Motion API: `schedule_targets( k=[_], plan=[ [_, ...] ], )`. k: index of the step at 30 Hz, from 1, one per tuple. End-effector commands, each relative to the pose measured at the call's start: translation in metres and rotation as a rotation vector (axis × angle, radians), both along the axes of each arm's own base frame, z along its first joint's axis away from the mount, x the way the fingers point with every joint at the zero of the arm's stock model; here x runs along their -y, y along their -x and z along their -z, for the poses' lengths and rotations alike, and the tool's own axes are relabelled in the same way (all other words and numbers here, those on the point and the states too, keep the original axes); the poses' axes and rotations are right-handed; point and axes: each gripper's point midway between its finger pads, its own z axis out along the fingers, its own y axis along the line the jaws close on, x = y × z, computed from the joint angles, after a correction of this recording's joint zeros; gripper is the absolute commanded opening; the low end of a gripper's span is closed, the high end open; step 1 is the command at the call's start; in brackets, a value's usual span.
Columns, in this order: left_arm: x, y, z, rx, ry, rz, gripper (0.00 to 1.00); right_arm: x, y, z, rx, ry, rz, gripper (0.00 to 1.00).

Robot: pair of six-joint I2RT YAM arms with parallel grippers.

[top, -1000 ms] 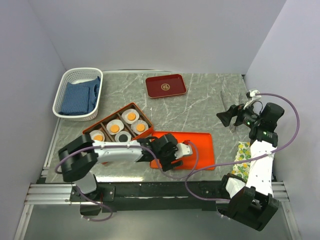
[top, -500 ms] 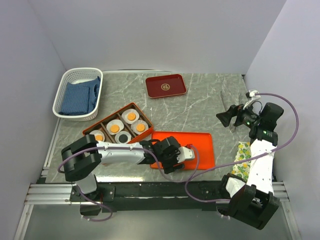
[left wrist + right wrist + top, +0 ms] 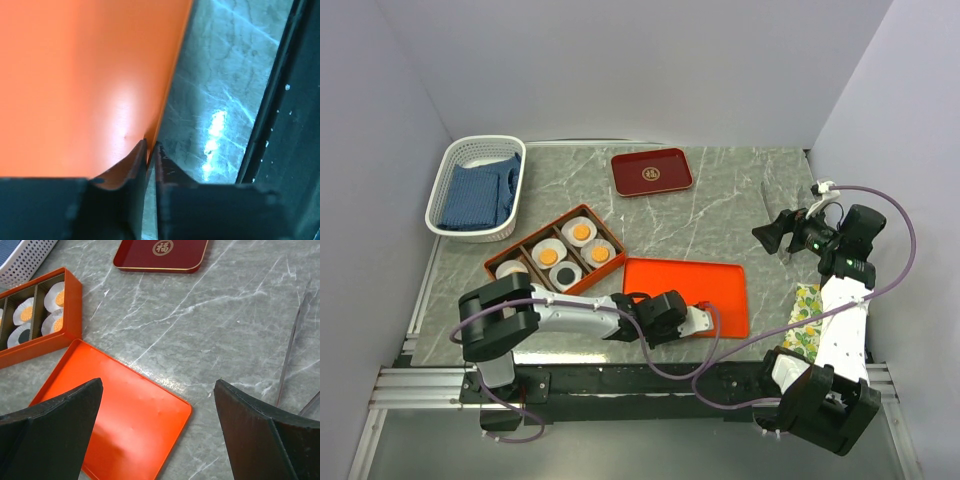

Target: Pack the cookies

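Observation:
The cookies lie in white paper cups inside an orange box (image 3: pixel 535 228): orange ones (image 3: pixel 582 232) (image 3: pixel 600 254) (image 3: pixel 549 257) and a black one (image 3: pixel 567 275). The right wrist view shows the same box (image 3: pixel 75 290), with an orange cookie (image 3: pixel 60 298) and the black one (image 3: pixel 23 333). The box's orange lid (image 3: pixel 690 285) lies flat to the right of it. My left gripper (image 3: pixel 705 320) is low at the lid's near edge, shut on the rim of the lid (image 3: pixel 85 75), its jaws (image 3: pixel 151 146) pinching the thin edge. My right gripper (image 3: pixel 770 235) hangs open above the table at the right, beyond the lid's far corner (image 3: pixel 125 420).
A white basket (image 3: pixel 470 150) holding a blue cloth stands at the back left. A dark red tray (image 3: pixel 651 172) lies at the back centre. A patterned cloth (image 3: pixel 805 305) is beside the right arm, and a clear thin tool (image 3: pixel 292 347) lies near it. A black rail (image 3: pixel 300 125) borders the near edge.
My left gripper slid toward the lid's near edge and closed on its rim. More of the lid is uncovered now. The right arm has not moved.

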Motion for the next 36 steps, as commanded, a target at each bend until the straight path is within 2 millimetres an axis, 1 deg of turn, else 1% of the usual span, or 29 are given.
schedule_targets(
  k=[1, 3, 4, 5, 7, 8, 10, 11, 12, 13, 14, 15, 16, 17, 18, 19, 20, 21, 22, 23, 24, 25, 26, 28, 29, 31, 32, 33, 36],
  plan=[
    [-0.006, -0.012, 0.001, 0.093, -0.032, -0.055, 0.03, 0.002, -0.004, -0.020, 0.058, 0.028, -0.011, 1.00],
    [-0.004, -0.012, -0.011, 0.094, 0.005, -0.060, 0.01, 0.002, -0.004, -0.020, 0.056, 0.026, -0.011, 1.00],
    [-0.005, -0.008, -0.012, 0.077, 0.016, -0.052, 0.01, 0.002, -0.005, -0.020, 0.056, 0.026, -0.011, 1.00],
    [-0.002, -0.007, -0.027, 0.078, 0.058, -0.050, 0.01, 0.002, -0.005, -0.020, 0.054, 0.026, -0.012, 1.00],
    [0.002, -0.001, -0.040, 0.041, 0.109, -0.038, 0.01, 0.002, -0.005, -0.020, 0.055, 0.027, -0.015, 1.00],
    [0.004, 0.001, -0.057, 0.028, 0.155, -0.033, 0.01, 0.003, -0.004, -0.020, 0.055, 0.032, -0.012, 1.00],
    [0.007, 0.001, -0.075, -0.018, 0.219, -0.037, 0.01, 0.004, -0.004, -0.022, 0.059, 0.041, -0.008, 1.00],
    [0.007, 0.000, -0.090, -0.027, 0.262, -0.041, 0.01, 0.004, -0.004, -0.021, 0.059, 0.046, -0.007, 1.00],
    [0.008, -0.001, -0.100, -0.050, 0.296, -0.057, 0.01, 0.004, -0.004, -0.021, 0.057, 0.046, -0.006, 1.00],
    [0.006, -0.008, -0.108, -0.067, 0.326, -0.075, 0.01, 0.004, -0.004, -0.021, 0.059, 0.045, -0.009, 1.00],
    [0.005, -0.007, -0.125, -0.085, 0.376, -0.065, 0.01, 0.003, -0.004, -0.021, 0.058, 0.044, -0.012, 1.00],
    [0.005, -0.008, -0.135, -0.128, 0.417, -0.097, 0.01, 0.003, -0.004, -0.021, 0.058, 0.046, -0.011, 1.00],
    [0.001, -0.016, -0.143, -0.141, 0.444, -0.122, 0.01, 0.003, -0.003, -0.021, 0.059, 0.045, -0.012, 1.00],
    [-0.001, -0.014, -0.160, -0.162, 0.491, -0.110, 0.01, 0.004, -0.004, -0.021, 0.059, 0.049, -0.012, 1.00],
    [-0.004, -0.016, -0.167, -0.188, 0.517, -0.130, 0.01, 0.004, -0.003, -0.021, 0.059, 0.051, -0.012, 1.00],
    [-0.010, -0.025, -0.175, -0.196, 0.543, -0.157, 0.01, 0.004, -0.003, -0.021, 0.058, 0.052, -0.012, 1.00],
    [-0.014, -0.027, -0.188, -0.205, 0.580, -0.162, 0.01, 0.003, -0.003, -0.021, 0.059, 0.050, -0.018, 1.00],
    [-0.017, -0.025, -0.194, -0.245, 0.602, -0.167, 0.01, 0.003, -0.003, -0.021, 0.058, 0.050, -0.018, 1.00],
    [-0.023, -0.033, -0.199, -0.258, 0.620, -0.192, 0.01, 0.002, -0.003, -0.021, 0.060, 0.050, -0.025, 1.00],
    [-0.029, -0.035, -0.210, -0.263, 0.652, -0.198, 0.01, 0.001, -0.002, -0.021, 0.060, 0.050, -0.032, 1.00],
    [-0.031, -0.031, -0.214, -0.303, 0.669, -0.192, 0.01, -0.001, -0.001, -0.021, 0.059, 0.047, -0.044, 1.00],
    [-0.037, -0.039, -0.220, -0.310, 0.691, -0.212, 0.01, -0.002, 0.000, -0.020, 0.059, 0.045, -0.054, 1.00],
    [-0.040, -0.038, -0.230, -0.317, 0.718, -0.209, 0.01, -0.003, 0.000, -0.019, 0.058, 0.044, -0.063, 1.00],
    [-0.046, -0.039, -0.244, -0.355, 0.756, -0.203, 0.01, -0.009, 0.002, -0.019, 0.061, 0.035, -0.101, 1.00],
    [-0.049, -0.037, -0.251, -0.364, 0.772, -0.191, 0.01, -0.010, 0.003, -0.015, 0.053, 0.043, -0.122, 1.00],
    [-0.053, -0.036, -0.263, -0.395, 0.793, -0.166, 0.01, -0.021, 0.006, -0.012, 0.055, 0.042, -0.183, 1.00],
    [-0.055, -0.034, -0.268, -0.405, 0.801, -0.156, 0.01, -0.025, 0.008, -0.006, 0.053, 0.062, -0.226, 1.00],
    [-0.057, -0.033, -0.274, -0.424, 0.812, -0.148, 0.01, -0.036, 0.012, -0.003, 0.060, 0.072, -0.286, 1.00],
    [-0.068, -0.028, -0.284, -0.502, 0.838, -0.114, 0.01, -0.057, 0.021, 0.012, 0.091, 0.142, -0.431, 1.00]
  ],
)
